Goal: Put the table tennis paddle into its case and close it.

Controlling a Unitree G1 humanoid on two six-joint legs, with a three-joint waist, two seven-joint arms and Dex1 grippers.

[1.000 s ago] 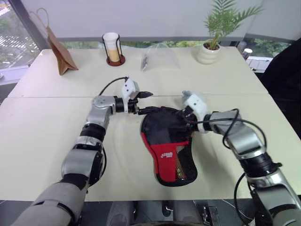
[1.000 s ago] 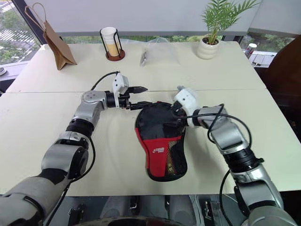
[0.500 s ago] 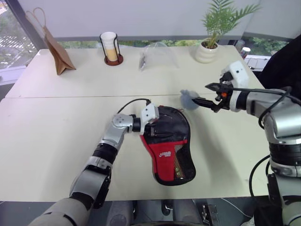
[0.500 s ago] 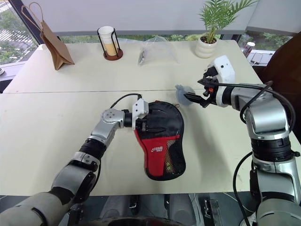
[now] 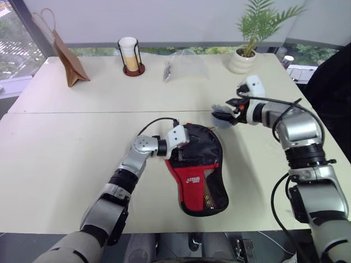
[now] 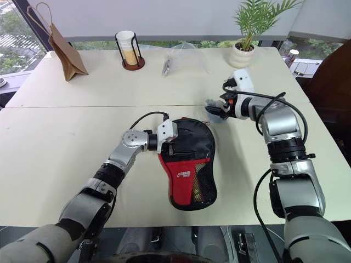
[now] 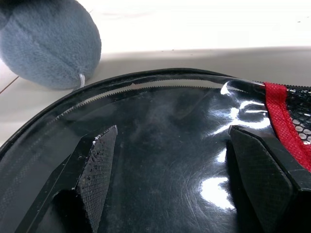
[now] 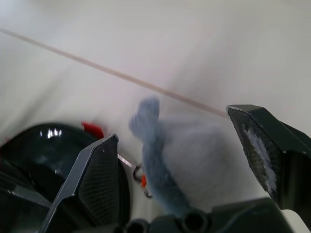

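The case (image 5: 196,170) lies flat in the middle of the table, round black end away from me, red panel and mesh pocket towards me. My left gripper (image 5: 185,155) stands open at the upper left of that end. Its two fingers straddle a glossy black surface (image 7: 170,160) inside the zip edge. I cannot tell whether that surface is the table tennis paddle or the case itself. My right gripper (image 5: 223,112) is open just off the case's upper right, with a grey fuzzy ball (image 8: 180,160) between its fingers.
Along the table's far edge stand a brown paper bag (image 5: 68,60), a cup in a black wire holder (image 5: 130,55), a clear plastic bag (image 5: 185,67) and a potted plant (image 5: 248,52). A seam (image 5: 66,113) crosses the table behind the case.
My left gripper came down from beyond the case's upper left onto its round end and then stayed. My right gripper left the case, swung out right, then came back over the grey ball.
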